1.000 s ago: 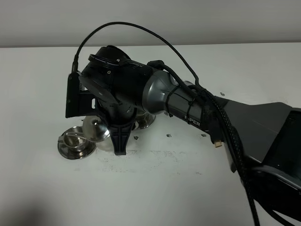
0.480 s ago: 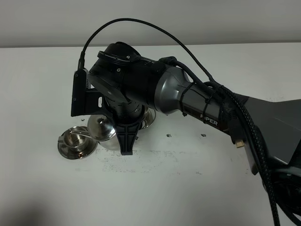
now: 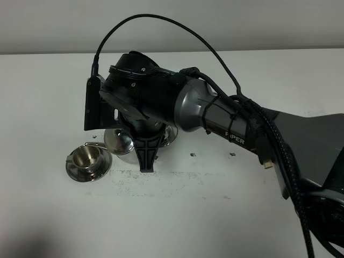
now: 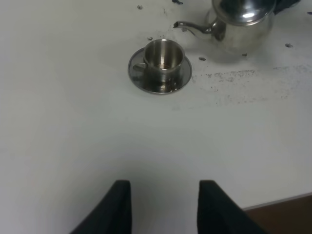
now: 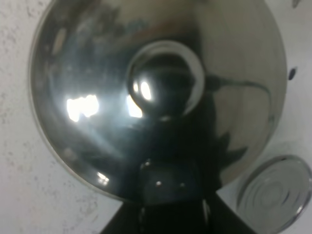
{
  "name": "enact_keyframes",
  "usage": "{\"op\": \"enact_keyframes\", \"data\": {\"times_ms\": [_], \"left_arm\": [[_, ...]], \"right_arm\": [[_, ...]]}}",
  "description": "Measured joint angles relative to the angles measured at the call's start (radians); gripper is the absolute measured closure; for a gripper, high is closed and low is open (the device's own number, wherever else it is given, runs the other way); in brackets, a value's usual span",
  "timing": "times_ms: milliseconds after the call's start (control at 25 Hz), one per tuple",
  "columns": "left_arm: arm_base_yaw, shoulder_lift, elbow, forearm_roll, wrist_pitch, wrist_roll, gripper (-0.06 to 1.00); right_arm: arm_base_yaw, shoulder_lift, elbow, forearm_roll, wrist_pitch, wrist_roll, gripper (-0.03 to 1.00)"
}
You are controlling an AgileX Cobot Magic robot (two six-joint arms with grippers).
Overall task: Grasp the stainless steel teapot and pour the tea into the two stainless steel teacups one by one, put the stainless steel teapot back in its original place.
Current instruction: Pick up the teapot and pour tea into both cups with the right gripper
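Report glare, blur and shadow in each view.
Right wrist view: the teapot fills the frame, slightly soft, with white glare spots on and beside its lid knob. Left wrist view: even light, teacup in focus, table darkening toward the left tool. Exterior high view: the right arm blocks most of the teapot.

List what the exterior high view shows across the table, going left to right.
teacup on its saucer → teapot → rim of a second saucer, mostly hidden under the arm → right arm
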Motion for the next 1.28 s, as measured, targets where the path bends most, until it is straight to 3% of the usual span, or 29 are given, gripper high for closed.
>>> {"op": "enact_keyframes", "data": {"times_ms": [1280], "left_arm": [[0.000, 0.000, 0.000, 0.000, 0.000, 0.000, 0.62]], "right_arm": [[0.060, 0.027, 0.003, -0.169, 0.008, 0.035, 0.80]]}}
